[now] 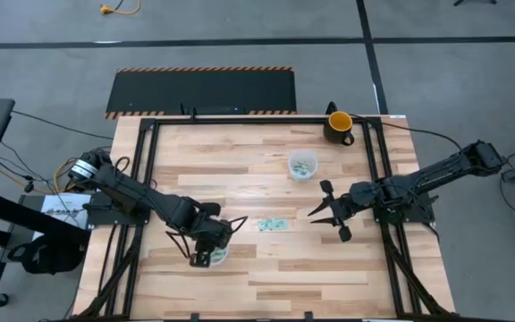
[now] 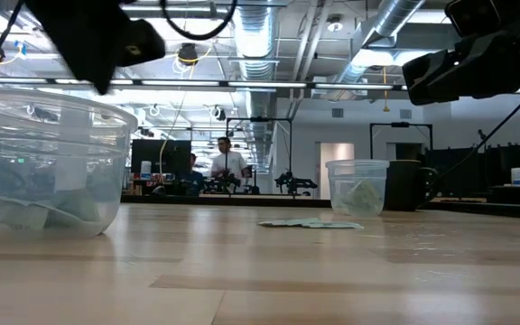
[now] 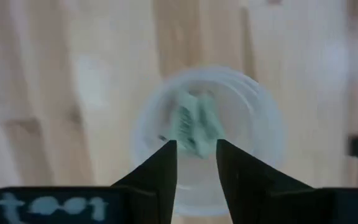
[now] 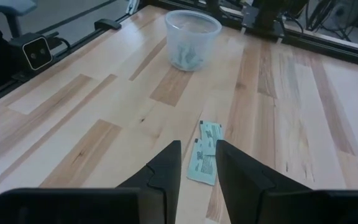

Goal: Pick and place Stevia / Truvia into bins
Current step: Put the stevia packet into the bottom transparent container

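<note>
Two light green and white sachets [image 4: 205, 155] lie flat on the table's middle [image 1: 273, 224]. A clear cup [image 1: 302, 165] toward the far edge holds sachets [image 4: 188, 56]. A second clear cup [image 1: 218, 256] stands at the near left with sachets [image 3: 194, 127] in it. My left gripper [image 3: 196, 146] hangs open right over this cup, pointing down, and the sachets show past its fingertips. My right gripper [image 4: 197, 149] is open and empty, right of the loose sachets and aimed toward them [image 1: 316, 213].
A dark mug [image 1: 339, 125] with a yellow inside stands at the far right corner. Black frame rails [image 1: 146, 170] run along the table's edges. The low view shows people [image 2: 227, 162] far back in the room. Bare wood lies between the two cups.
</note>
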{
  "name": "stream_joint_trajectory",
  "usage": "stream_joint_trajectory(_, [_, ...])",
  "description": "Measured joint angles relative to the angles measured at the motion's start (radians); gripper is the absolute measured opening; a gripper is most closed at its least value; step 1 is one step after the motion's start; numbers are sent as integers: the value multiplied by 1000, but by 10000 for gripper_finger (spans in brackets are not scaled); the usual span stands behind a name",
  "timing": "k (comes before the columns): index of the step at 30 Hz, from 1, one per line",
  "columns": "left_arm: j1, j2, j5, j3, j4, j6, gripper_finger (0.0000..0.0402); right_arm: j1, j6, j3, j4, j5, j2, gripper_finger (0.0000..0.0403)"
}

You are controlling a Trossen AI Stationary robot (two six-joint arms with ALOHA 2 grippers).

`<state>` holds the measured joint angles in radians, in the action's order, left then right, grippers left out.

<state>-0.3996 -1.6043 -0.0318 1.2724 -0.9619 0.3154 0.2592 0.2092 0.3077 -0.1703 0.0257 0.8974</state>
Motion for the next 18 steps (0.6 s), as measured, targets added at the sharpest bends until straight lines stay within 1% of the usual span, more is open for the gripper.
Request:
stream_joint_trajectory(3, [18,0,119,0,29,-32,108,0,0,0,0,0,0,93])
stream_joint_trajectory(6, [48,0,290,0,91,-81,108,0,0,0,0,0,0,93])
stream_joint_trajectory(9, [93,0,464,0,195,-121,106,0,-19,0,0,0,0,93])
stream_joint_trajectory(11, [127,0,510,0,285,-131,105,0,-33,0,1,0,0,93])
stream_joint_trajectory(12, [148,0,506,0,335,-131,105,0,-39,0,2,0,0,93])
stream_joint_trajectory(13, [168,0,481,0,384,-131,105,0,-45,0,5,0,0,93])
stream_joint_trajectory(16, [226,0,312,0,487,-123,105,0,-53,0,9,0,0,93])
stream_joint_trajectory(18, [251,0,227,0,529,-123,105,0,-53,0,10,0,0,93])
